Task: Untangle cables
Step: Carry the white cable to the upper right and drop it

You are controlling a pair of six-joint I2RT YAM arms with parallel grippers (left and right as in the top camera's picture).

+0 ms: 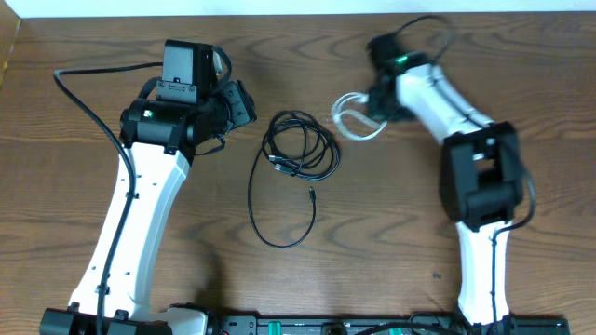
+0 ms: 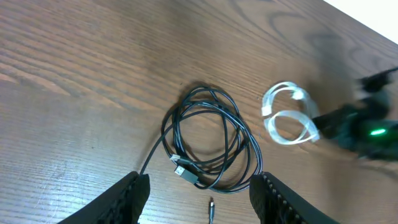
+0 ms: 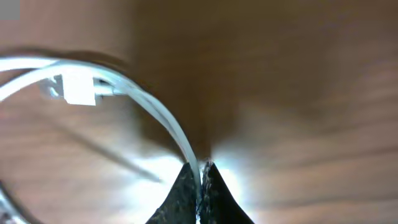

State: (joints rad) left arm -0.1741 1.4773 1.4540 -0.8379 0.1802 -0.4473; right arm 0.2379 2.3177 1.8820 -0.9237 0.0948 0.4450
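Note:
A black cable lies loosely coiled at the table's middle, one long strand looping down toward the front; the left wrist view shows its coil and a plug. A white cable sits in a small coil to its right, apart from the black one. My right gripper is shut on the white cable, the strand pinched between the fingertips, with its white plug at the upper left. My left gripper hovers left of the black coil, open and holding nothing.
The brown wooden table carries both arms. A thick black robot wire runs along the left arm. The table's far edge lies just behind the right arm.

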